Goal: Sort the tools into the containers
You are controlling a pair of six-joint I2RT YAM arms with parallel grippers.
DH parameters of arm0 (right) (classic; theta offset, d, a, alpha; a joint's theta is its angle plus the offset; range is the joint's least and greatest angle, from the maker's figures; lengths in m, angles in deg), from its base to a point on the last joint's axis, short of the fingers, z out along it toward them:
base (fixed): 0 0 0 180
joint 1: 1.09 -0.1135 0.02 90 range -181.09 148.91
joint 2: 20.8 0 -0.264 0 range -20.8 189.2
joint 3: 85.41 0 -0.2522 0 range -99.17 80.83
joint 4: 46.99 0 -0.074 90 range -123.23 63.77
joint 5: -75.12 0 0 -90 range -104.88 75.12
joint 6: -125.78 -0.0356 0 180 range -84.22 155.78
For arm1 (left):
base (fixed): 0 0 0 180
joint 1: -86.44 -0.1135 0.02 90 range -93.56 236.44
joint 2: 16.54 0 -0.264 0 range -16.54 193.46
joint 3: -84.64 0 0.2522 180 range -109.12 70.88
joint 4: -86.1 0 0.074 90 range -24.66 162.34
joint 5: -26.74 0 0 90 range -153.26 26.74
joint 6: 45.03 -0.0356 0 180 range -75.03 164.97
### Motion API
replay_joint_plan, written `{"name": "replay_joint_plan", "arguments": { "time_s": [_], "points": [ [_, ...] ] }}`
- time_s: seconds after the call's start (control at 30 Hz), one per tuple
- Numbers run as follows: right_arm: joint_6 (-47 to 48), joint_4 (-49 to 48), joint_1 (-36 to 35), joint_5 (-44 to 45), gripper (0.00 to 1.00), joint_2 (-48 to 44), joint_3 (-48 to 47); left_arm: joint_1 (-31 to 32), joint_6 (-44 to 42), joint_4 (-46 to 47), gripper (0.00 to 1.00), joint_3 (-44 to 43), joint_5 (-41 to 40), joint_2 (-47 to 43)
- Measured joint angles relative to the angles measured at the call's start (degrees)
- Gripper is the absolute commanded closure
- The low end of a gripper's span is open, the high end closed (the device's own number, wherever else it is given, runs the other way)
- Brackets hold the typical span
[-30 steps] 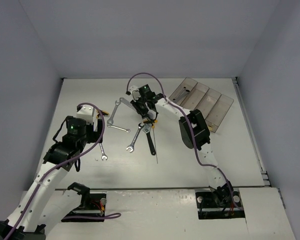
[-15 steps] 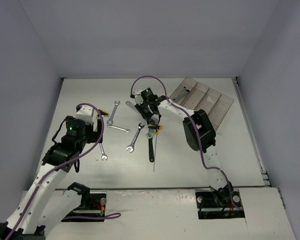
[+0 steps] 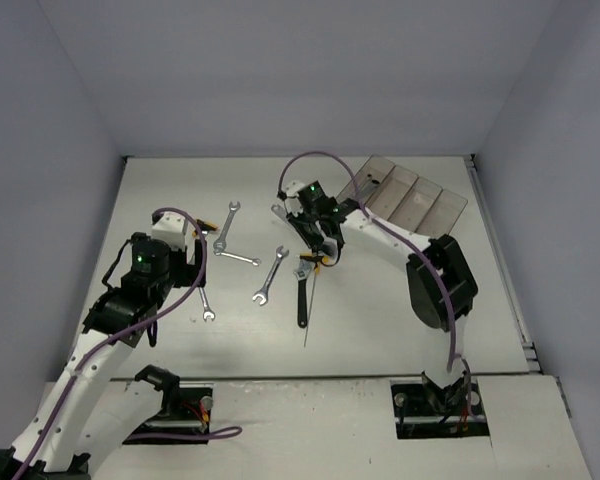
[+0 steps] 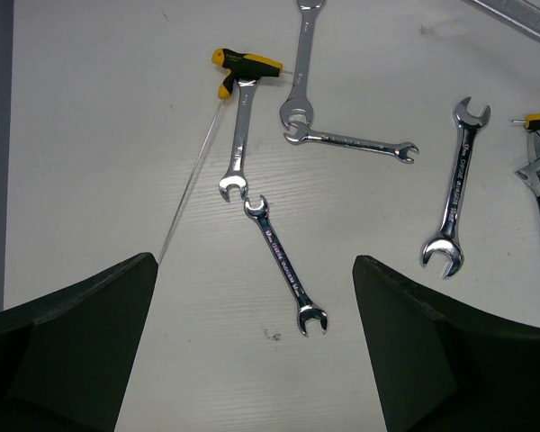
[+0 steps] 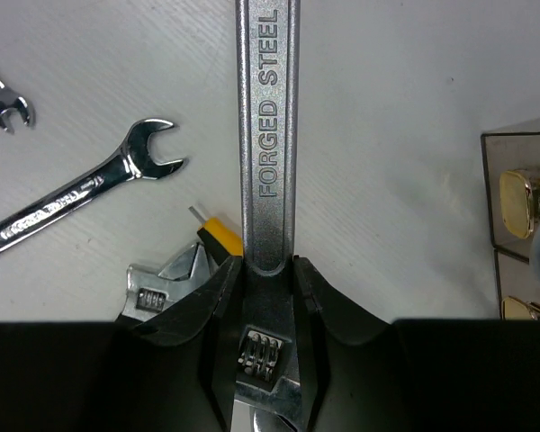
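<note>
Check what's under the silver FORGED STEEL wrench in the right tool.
White table, a yellow handle end and silver adjustable wrench head at its left edge. Rest hidden behind held wrench and tool fingers.

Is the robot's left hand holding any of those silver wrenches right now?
No, the left hand is open with nothing between its black fingers; the silver metal wrenches lie on the white table below.

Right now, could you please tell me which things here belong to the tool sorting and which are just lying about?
Job:
containers
FORGED STEEL wrench, held in the right gripper
loose silver wrenches
black-handled adjustable wrench
yellow-and-black drivers

Not the job:
purple cables
arm bases
No loose clutter visible.
</note>
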Motion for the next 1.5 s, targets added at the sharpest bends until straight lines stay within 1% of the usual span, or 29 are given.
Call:
{"name": "replay_joint_plan", "arguments": {
  "time_s": [0.17,0.33,0.43,0.57,0.8,1.03,1.13,1.27,1.37,1.5],
  "points": [
    [2.20,-3.24,-1.98,-0.28,1.00,-6.20,9.47,0.00,-0.04,0.02,0.12,0.00,0.66,-0.16],
    [4.19,-3.95,-5.27,-0.82,1.00,-11.21,19.74,0.00,-0.19,0.04,0.12,0.00,1.71,-0.23],
    [4.05,-4.54,-6.58,-1.43,1.00,-13.98,23.99,0.00,-0.24,0.06,0.12,0.00,2.29,-0.24],
    [1.84,-5.34,-6.03,-0.14,1.00,-19.83,27.38,0.00,-0.24,0.07,0.12,0.00,2.79,-0.21],
    [-2.91,-7.60,-1.18,2.73,1.00,-30.08,25.72,0.00,-0.24,0.24,0.12,0.00,3.23,-0.22],
    [-7.27,-8.69,5.24,5.04,1.00,-31.02,22.87,0.00,-0.22,0.35,0.12,0.00,3.29,-0.87],
    [-10.72,-7.51,8.43,8.18,1.00,-30.07,21.04,-0.06,-0.22,0.43,0.12,0.00,3.44,-1.10],
    [-18.26,-7.80,13.63,12.33,1.00,-26.87,16.90,-0.11,-0.24,0.41,0.12,0.00,3.47,-1.21],
    [-23.57,-8.27,17.57,15.22,1.00,-23.64,13.47,-0.12,-0.23,0.42,0.12,0.02,3.50,-1.47],
    [-29.29,-9.36,21.10,18.71,1.00,-18.35,9.22,-0.15,-0.24,0.42,0.12,0.02,3.47,-1.98]
  ]
}}
